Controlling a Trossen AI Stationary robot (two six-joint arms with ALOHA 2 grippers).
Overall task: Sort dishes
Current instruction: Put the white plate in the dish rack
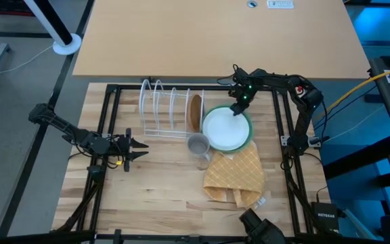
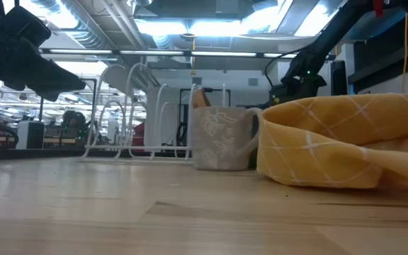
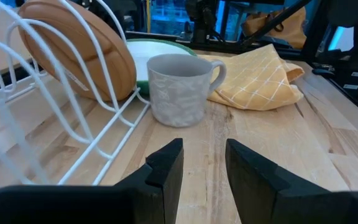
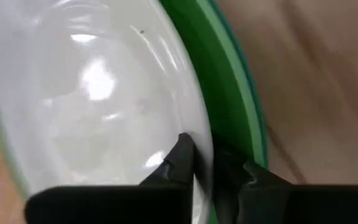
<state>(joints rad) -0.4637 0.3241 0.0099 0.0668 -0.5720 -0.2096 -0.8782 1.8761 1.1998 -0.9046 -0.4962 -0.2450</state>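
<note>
One dish is put away. The brown wooden plate [image 1: 196, 112] stands on its edge in the white wire rack [image 1: 162, 108], in the slot at the right end of the rack. The other plates are not in the rack yet. The white plate [image 1: 225, 128] lies on top of the green plate [image 1: 248, 130], just to the right of the rack, near the middle of the tabletop [image 1: 168, 183]. A thin teal rim peeks out under the green one, so a dark teal plate seems to be at the bottom of the pile. So most of the job is left to do.

The right gripper [image 1: 236, 108] reaches down to the far edge of the pile. In the right wrist view, its fingers [image 4: 182, 158] are close together, with one on each side of the rim of the white plate. It looks like they are pinching that rim, ready to lift the plate.

The left gripper [image 1: 141, 144] waits above the left part of the tabletop, pointing toward the rack. Its fingers [image 3: 166, 168] are a little apart and hold nothing.

A grey mug [image 1: 198, 144] stands in front of the rack, and a yellow checked cloth [image 1: 235, 175] lies nearer the front edge.
</note>
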